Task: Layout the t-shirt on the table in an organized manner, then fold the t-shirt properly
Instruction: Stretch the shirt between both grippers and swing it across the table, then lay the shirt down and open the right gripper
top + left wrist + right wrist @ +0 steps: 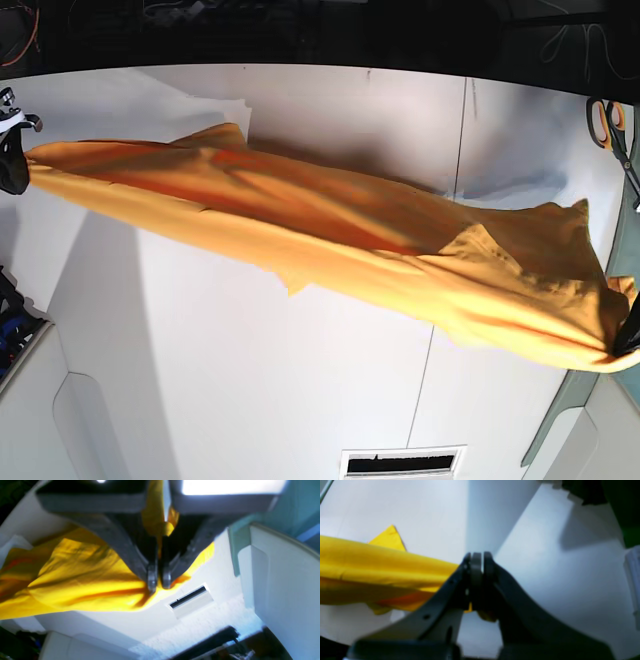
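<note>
**T-shirt stretched between both grippers above the table**

The orange-yellow t-shirt [330, 240] hangs as a long taut band over the white table [250, 380], clear of most of its surface. The left gripper [159, 581] has its jaws pressed together on one end of the cloth, near the table's slotted vent [191, 600]. The right gripper [480, 560] is clamped on the opposite end.

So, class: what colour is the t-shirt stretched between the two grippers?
Plain orange-yellow t-shirt, no pattern visible; the base view shows it best.
</note>
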